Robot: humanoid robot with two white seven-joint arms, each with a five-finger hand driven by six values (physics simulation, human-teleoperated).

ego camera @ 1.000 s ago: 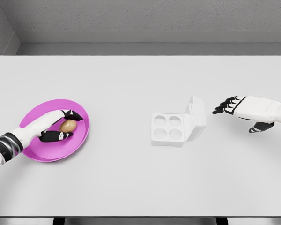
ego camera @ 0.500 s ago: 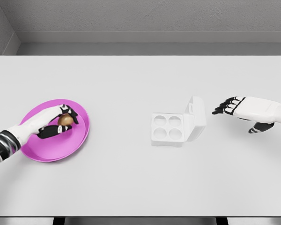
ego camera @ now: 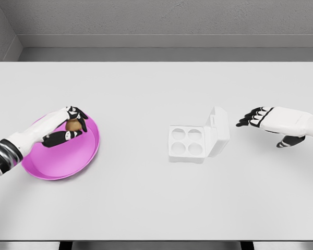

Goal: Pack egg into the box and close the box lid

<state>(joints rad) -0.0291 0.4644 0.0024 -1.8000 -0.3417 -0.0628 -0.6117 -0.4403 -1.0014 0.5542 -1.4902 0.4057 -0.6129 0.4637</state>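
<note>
Pick-up step: left hand [ego camera: 68,127] clasping egg [ego camera: 73,125] above pink plate [ego camera: 57,166]. Next, carry rightward to open box [ego camera: 190,143]; right hand [ego camera: 268,121] relaxed, empty.

Your left robot hand [ego camera: 68,127] covers most of the egg [ego camera: 72,125] (only a brown patch shows between the fingers). It also hides part of the pink plate [ego camera: 68,164]. Both forearms run off the frame edges.
</note>
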